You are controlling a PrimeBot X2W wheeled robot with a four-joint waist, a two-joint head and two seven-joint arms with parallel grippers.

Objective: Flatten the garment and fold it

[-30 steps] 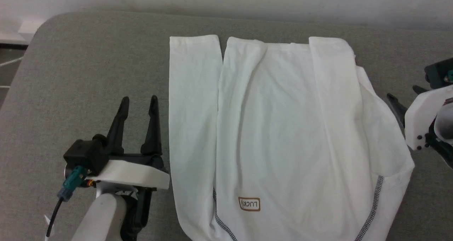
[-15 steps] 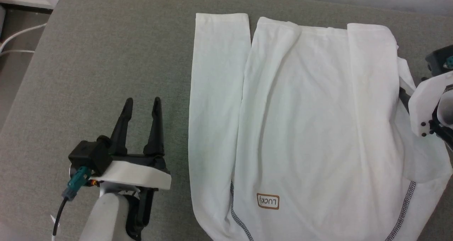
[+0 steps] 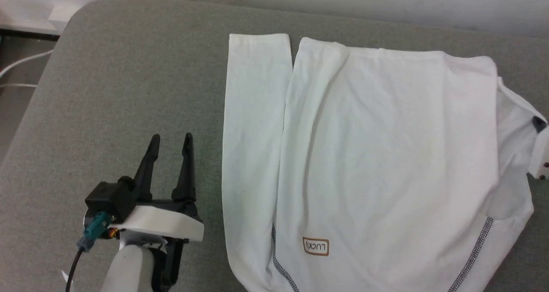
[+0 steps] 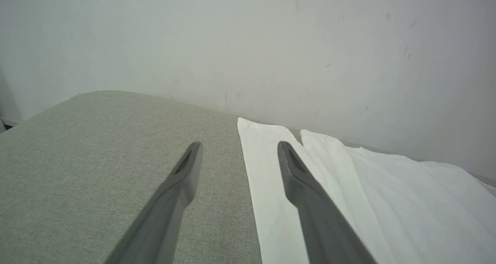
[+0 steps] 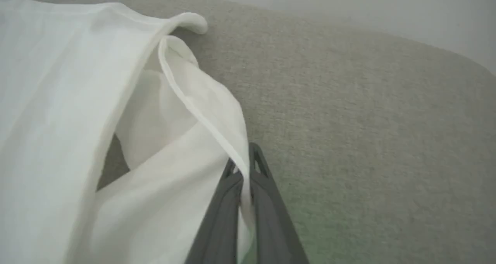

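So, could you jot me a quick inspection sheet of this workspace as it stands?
Surface: grey padded top.
Job's things: white T-shirt, spread patch side up, right edge lifted.
Clutter: nothing seen.
Claws: left claw open, beside the T-shirt and apart from it; right claw shut on the T-shirt's right edge.
Cables: white cables beyond the top's left edge; dark cable at the left wrist.
Surroundings: pale wall behind.
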